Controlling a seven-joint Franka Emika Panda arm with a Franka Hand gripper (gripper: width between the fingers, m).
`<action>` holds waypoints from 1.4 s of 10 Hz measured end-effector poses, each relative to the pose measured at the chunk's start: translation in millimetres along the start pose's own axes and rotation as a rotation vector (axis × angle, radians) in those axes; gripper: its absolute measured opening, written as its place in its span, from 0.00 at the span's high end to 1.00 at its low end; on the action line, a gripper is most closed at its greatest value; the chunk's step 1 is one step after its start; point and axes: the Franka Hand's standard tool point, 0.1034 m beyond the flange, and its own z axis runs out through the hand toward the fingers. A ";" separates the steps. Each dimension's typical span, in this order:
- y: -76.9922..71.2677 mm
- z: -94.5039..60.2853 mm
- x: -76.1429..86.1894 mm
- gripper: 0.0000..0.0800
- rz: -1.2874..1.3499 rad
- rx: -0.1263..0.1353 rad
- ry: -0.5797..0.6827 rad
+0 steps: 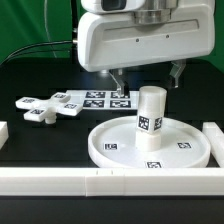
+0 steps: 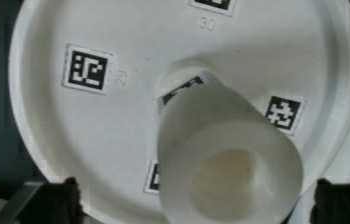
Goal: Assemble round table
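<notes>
Looking at the exterior view, I have the gripper (image 1: 148, 82) hanging in the upper middle of the frame. Its 2 fingers (image 1: 119, 86) are spread wide, though not fully, with nothing between them. Below it, in the lower right of the frame, the round disc (image 1: 120, 153) lies flat on the black table (image 1: 40, 140). The thick cylinder (image 1: 150, 118) stands upright at its centre, apparently in the socket; whether it is fully seated I cannot tell. The cross-shaped piece (image 1: 43, 106) lies loose at the middle left, well apart from the round disc. The marker board (image 1: 105, 98) sits near the middle of the frame, behind the gap between them. White rails (image 1: 100, 182) run along the lower edge.

Through the wrist view I look almost straight down the thick cylinder (image 2: 225, 160) onto the round disc (image 2: 83, 125).

I judge all 3 parts to be stiff, light plastic with a smooth, slippery skin. The thick cylinder should go between the fingers across its width, about halfway up and square on, or it may twist out. The round disc is far too wide for the jaws, so only its rim offers a hold. I would take the cross-shaped piece by 1 arm.
</notes>
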 end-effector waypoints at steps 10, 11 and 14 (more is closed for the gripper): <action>-9.1 19.0 -4.1 0.49 -0.012 0.002 -0.002; -9.1 19.1 -4.1 0.49 -0.012 0.002 -0.002; -9.1 18.8 -4.5 0.49 0.120 0.015 0.002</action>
